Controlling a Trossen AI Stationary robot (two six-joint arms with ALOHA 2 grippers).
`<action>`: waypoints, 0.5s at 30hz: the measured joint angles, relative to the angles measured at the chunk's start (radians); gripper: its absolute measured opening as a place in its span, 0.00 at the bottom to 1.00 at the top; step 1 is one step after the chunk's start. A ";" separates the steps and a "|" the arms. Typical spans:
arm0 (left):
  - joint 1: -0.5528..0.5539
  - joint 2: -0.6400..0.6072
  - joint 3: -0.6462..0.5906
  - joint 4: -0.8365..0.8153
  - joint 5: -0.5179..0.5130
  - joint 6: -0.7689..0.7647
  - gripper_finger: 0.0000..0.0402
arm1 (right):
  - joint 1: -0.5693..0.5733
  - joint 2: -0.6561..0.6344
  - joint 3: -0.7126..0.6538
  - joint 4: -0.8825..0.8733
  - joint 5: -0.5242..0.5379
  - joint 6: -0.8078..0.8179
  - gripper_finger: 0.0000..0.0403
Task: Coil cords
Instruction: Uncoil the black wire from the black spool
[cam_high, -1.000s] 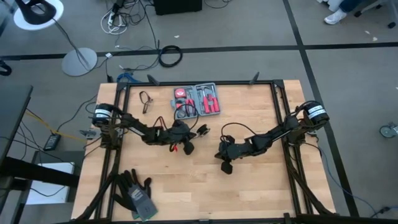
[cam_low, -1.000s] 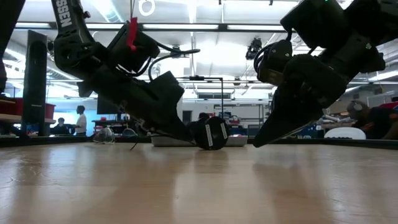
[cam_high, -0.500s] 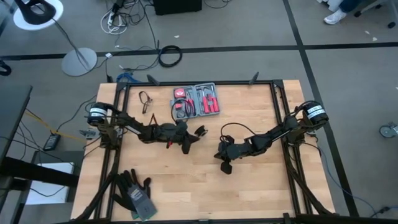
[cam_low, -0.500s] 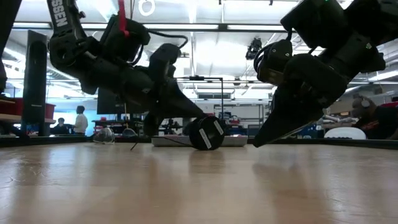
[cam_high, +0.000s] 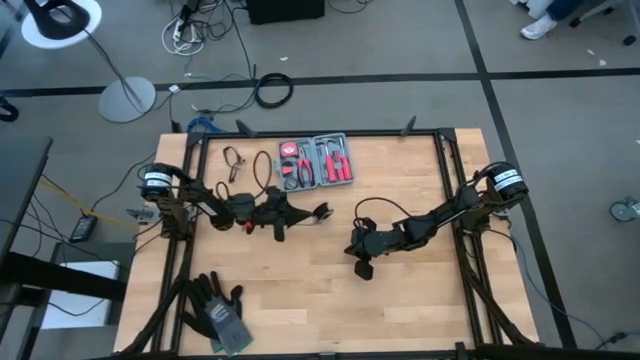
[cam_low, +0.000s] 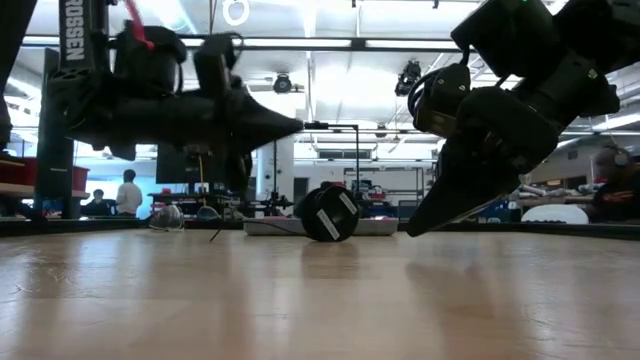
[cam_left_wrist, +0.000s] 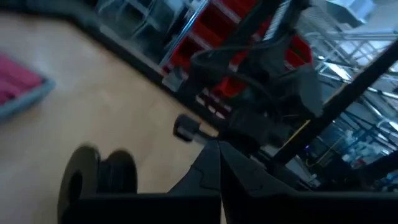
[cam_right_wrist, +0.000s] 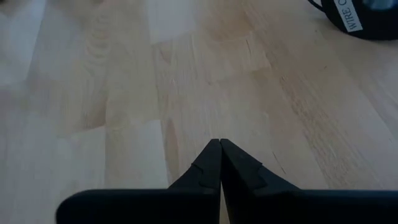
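Two grippers are out over the wooden table (cam_high: 400, 300), and we see both with fingers pressed together, clamping nothing. The left gripper (cam_high: 296, 215) hangs level above the boards near mid-table. Just at its 3 o'clock the small black disc (cam_high: 322, 211) stands on edge on the wood, clear of the fingertips; its thin black wire (cam_high: 262, 170) runs away toward 9 o'clock, under the left gripper. The right gripper (cam_high: 364, 270) points down at about 5 o'clock from the disc.
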 joint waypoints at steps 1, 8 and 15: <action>0.000 0.000 -0.005 0.028 0.000 0.024 0.00 | 0.000 0.000 0.000 0.001 0.000 0.000 0.02; -0.005 0.000 0.010 -0.095 -0.191 0.100 0.00 | 0.000 0.000 0.000 0.001 0.000 -0.001 0.01; -0.029 0.001 0.105 -0.371 -0.289 0.207 0.00 | 0.000 0.000 0.000 0.001 0.018 -0.012 0.02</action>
